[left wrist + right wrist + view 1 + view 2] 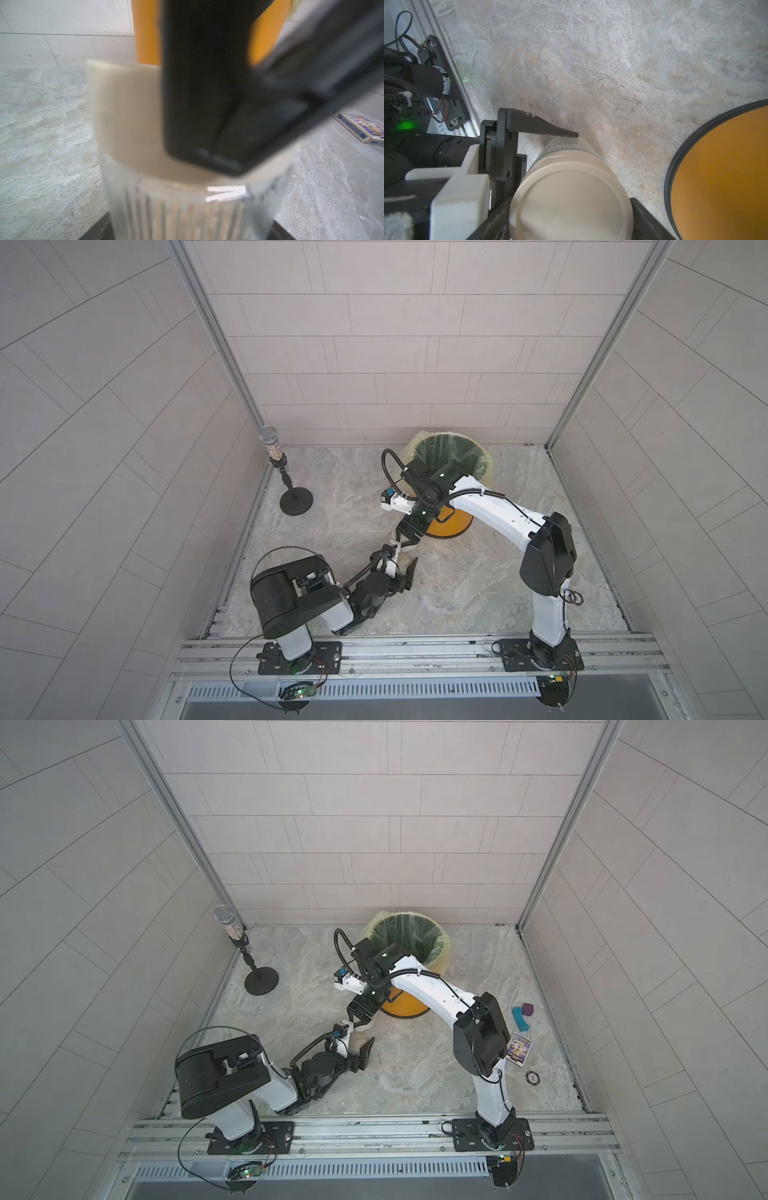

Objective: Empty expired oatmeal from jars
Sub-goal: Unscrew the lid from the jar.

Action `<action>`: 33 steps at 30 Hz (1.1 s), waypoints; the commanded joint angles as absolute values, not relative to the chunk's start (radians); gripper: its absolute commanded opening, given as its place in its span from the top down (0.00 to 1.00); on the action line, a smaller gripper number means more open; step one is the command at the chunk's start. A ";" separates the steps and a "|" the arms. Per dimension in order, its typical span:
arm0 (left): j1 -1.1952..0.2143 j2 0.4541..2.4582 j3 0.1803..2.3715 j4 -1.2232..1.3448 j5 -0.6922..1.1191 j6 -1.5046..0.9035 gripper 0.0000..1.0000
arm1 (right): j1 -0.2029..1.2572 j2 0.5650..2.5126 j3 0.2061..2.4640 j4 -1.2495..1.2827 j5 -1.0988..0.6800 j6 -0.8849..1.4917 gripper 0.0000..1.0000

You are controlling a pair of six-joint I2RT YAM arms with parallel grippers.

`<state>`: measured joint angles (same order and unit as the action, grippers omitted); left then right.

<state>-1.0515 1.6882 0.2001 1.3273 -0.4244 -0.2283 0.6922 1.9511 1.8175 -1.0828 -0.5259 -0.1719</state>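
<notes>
A small ribbed clear glass jar (187,212) with a flat cream lid (571,199) stands upright on the stone table, just in front of the orange bin (453,526). Pale beige oatmeal (187,226) shows blurred through the glass. My right gripper (571,218) comes down from above and is shut on the lid, one finger at each side. My left gripper (192,232) straddles the jar's body from the near side. One of its fingers (542,129) lies along the glass, and whether the jaws press on the jar does not show. In both top views the arms hide most of the jar (409,548).
The bin has a green-yellow plastic liner (486,464) and stands at the back middle. A microphone on a round stand (296,504) is at the back left. To the right lie a card box (519,1048), teal and purple blocks (521,1017) and a small round disc (533,1077).
</notes>
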 commanded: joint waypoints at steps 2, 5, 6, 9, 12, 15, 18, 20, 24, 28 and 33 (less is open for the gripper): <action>-1.052 1.663 0.180 1.357 -0.448 -0.218 0.27 | 0.677 1.937 1.836 -1.124 -0.592 -0.157 0.54; -1.050 1.666 0.172 1.358 -0.447 -0.220 0.35 | 0.674 1.935 1.837 -1.124 -0.609 -0.158 0.54; -1.051 1.666 0.170 1.359 -0.447 -0.219 0.38 | 0.673 1.935 1.836 -1.125 -0.611 -0.158 0.54; -1.051 1.658 0.167 1.358 -0.440 -0.219 0.50 | 0.673 1.934 1.838 -1.136 -0.612 -0.167 0.56; -1.047 1.630 0.159 1.357 -0.437 -0.216 0.78 | 0.673 1.934 1.838 -1.154 -0.606 -0.191 0.56; -1.011 1.596 0.149 1.333 -0.354 -0.241 0.86 | 0.673 1.931 1.836 -1.167 -0.605 -0.220 0.57; -0.971 1.558 0.152 1.267 -0.275 -0.285 0.95 | 0.674 1.928 1.834 -1.178 -0.603 -0.252 0.57; -0.969 1.526 0.161 1.212 -0.263 -0.279 1.00 | 0.674 1.927 1.834 -1.184 -0.596 -0.272 0.57; -0.965 1.440 0.199 1.066 -0.216 -0.258 1.00 | 0.675 1.921 1.836 -1.201 -0.601 -0.317 0.56; -0.963 1.344 0.230 0.923 -0.196 -0.239 1.00 | 0.675 1.897 1.835 -1.211 -0.605 -0.361 0.56; -0.956 1.252 0.236 0.833 -0.189 -0.231 1.00 | 0.680 1.892 1.861 -1.284 -0.610 -0.482 0.54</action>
<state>-0.9745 1.3041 0.1982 0.8684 -0.1818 -0.2111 0.6754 1.9385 1.8362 -1.1629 -0.6247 -0.3332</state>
